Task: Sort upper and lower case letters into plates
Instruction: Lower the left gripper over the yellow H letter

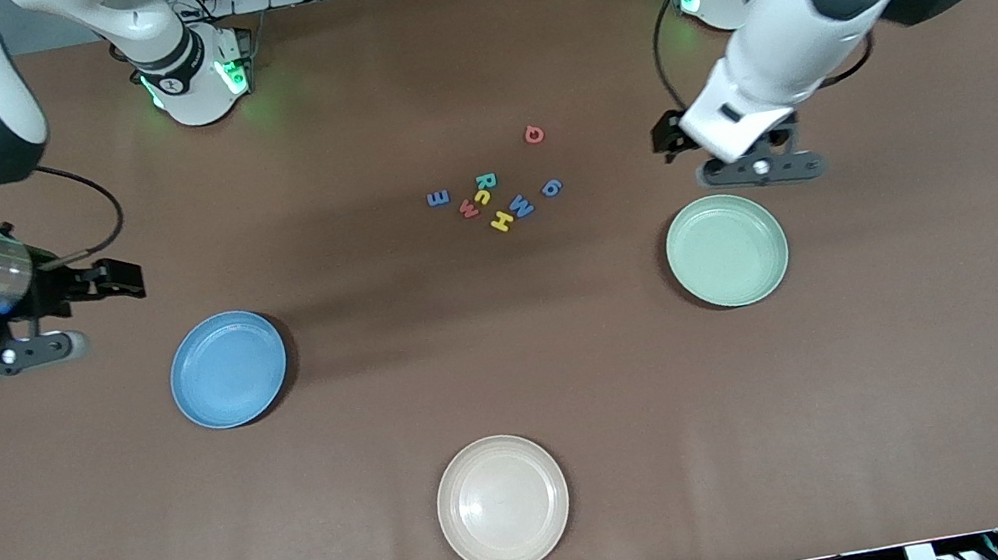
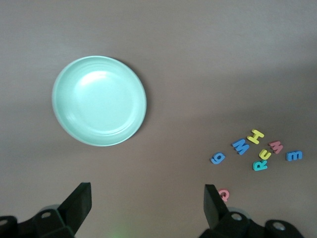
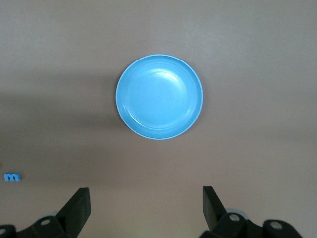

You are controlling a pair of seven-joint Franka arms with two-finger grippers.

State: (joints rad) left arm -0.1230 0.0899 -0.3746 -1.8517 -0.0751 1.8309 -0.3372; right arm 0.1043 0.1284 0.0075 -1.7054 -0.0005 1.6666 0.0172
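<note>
My right gripper (image 1: pixel 14 353) hangs with jaws wide apart and empty near the blue plate (image 1: pixel 228 369). The 8 letters (image 1: pixel 495 195) lie clustered mid-table, farther from the front camera than both plates, none sorted yet. My left gripper (image 1: pixel 759 168) waits empty, jaws apart, just beside the pale green plate (image 1: pixel 726 249).

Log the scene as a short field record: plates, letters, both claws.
blue plate: holds nothing, toward right arm's end
pale green plate: holds nothing, toward left arm's end
cream-white plate: holds nothing, nearest the front camera
letters: all loose on the table, none sorted
left claw: open, holds nothing
right claw: open, holds nothing
</note>
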